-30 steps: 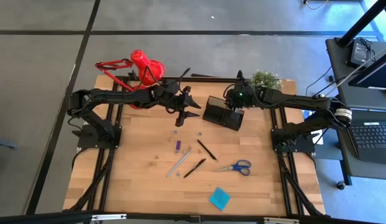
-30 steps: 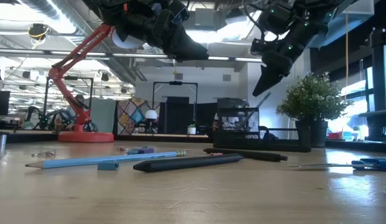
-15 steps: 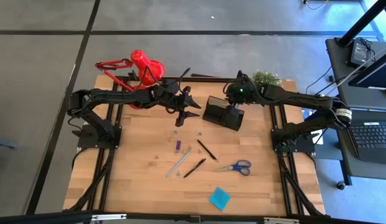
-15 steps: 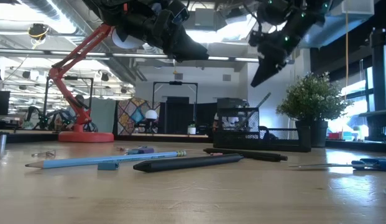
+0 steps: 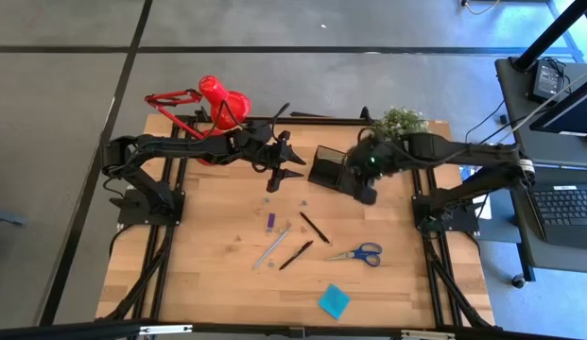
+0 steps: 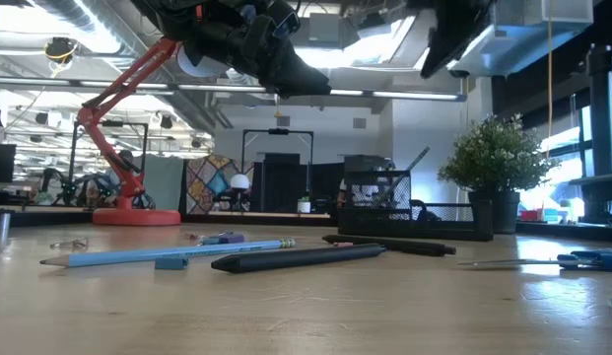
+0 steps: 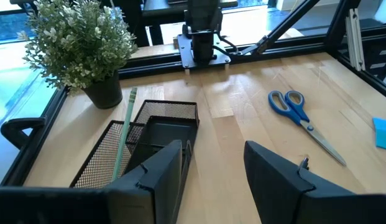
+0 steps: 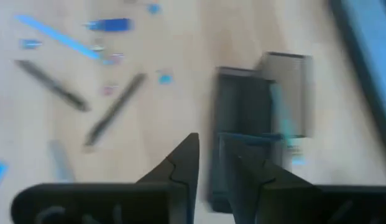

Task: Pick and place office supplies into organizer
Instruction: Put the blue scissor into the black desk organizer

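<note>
The black mesh organizer [image 5: 333, 170] stands at the table's far middle, and a green pencil [image 7: 123, 134] leans upright in one of its compartments. Blue-handled scissors [image 5: 357, 253], two black pens [image 5: 313, 227], a silvery pencil [image 5: 272, 247], a purple USB stick and a teal sticky-note pad [image 5: 334, 301] lie on the wood nearer the front. My right gripper [image 5: 368, 195] hangs high by the organizer's right end, pointing steeply down, its fingers a narrow gap apart with nothing between them. My left gripper [image 5: 291, 162] hovers open to the left of the organizer.
A red desk lamp [image 5: 217, 100] stands at the far left and a small potted plant [image 5: 403, 120] at the far right, just behind the organizer. Tiny bits [image 5: 265, 200] are scattered on the wood around the pens. Bare wood lies along the near edge.
My right gripper has risen from just above the organizer, almost out of the top of the low view, and swung a little toward the table's near edge, tipping more steeply down.
</note>
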You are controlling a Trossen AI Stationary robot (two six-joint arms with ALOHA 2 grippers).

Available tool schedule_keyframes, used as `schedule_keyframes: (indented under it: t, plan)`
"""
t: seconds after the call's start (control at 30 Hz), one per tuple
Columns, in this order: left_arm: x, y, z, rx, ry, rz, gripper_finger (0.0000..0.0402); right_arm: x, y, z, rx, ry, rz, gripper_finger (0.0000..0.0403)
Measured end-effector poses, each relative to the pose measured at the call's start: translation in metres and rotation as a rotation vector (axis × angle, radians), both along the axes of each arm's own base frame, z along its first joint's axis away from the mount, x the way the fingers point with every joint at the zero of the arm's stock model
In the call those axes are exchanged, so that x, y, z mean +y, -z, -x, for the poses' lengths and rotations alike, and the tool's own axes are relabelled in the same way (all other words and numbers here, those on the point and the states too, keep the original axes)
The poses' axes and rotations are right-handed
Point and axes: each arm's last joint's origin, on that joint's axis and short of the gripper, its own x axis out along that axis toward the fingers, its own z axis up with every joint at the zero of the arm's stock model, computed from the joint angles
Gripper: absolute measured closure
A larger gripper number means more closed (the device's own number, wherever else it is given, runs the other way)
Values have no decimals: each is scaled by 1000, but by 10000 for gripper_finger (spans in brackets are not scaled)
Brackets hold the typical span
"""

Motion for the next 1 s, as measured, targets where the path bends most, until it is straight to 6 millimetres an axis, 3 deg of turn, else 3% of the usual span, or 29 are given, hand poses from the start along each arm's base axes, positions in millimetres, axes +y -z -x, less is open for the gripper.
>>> schedule_keyframes:
  t: [0.17,0.4,0.57,0.73,1.0]
  plan:
    - [0,0,0,0,0,0,233,34,6,2,30,-107,-131,334]
    - [-1,0,0,1,2,0,233,66,40,15,186,-7,-237,325]
    - [-1,0,0,2,2,1,233,82,66,26,284,77,-274,268]
    - [-1,0,0,2,2,1,233,97,76,35,329,87,-285,207]
    - [-1,0,0,4,2,1,233,129,91,47,339,-19,-189,174]
